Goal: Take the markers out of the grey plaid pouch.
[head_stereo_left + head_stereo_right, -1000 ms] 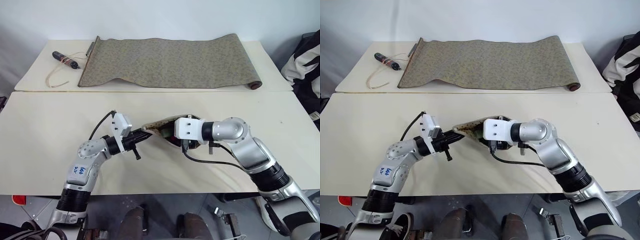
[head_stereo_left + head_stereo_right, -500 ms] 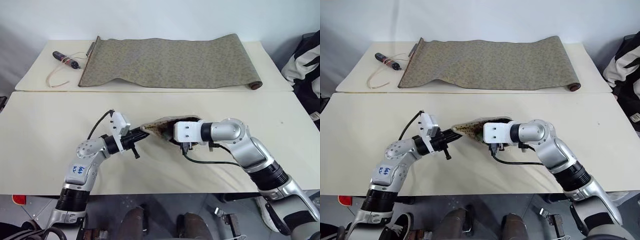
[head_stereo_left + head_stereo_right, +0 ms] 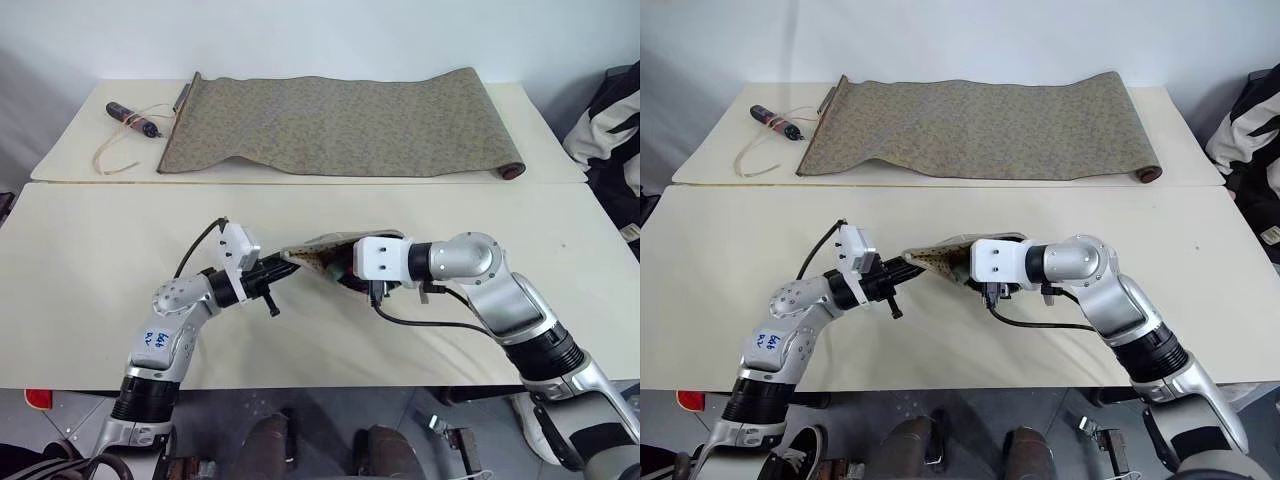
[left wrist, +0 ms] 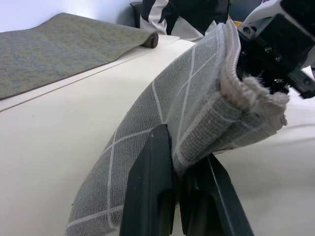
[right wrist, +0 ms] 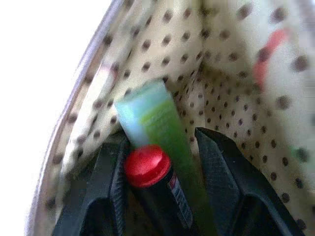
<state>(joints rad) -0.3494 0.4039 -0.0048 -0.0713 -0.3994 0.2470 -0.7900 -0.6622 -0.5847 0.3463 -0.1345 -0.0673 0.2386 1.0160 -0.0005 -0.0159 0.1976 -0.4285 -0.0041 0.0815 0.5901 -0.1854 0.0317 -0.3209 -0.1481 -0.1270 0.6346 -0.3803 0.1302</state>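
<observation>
Left claw (image 4: 179,196) stays clamped on the grey plaid pouch (image 4: 197,108); right claw (image 5: 162,162), inside, now brackets the markers (image 5: 157,152), unextracted.

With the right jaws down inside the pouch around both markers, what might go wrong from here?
1. The right gripper straddles the red-capped black marker and the pale green marker together; closing may pinch one and let the other slip.
2. The left gripper pinches only one edge of the grey plaid pouch, so a pull might drag the fabric out.
3. The speckled lining crowds the fingers and could snag.
</observation>
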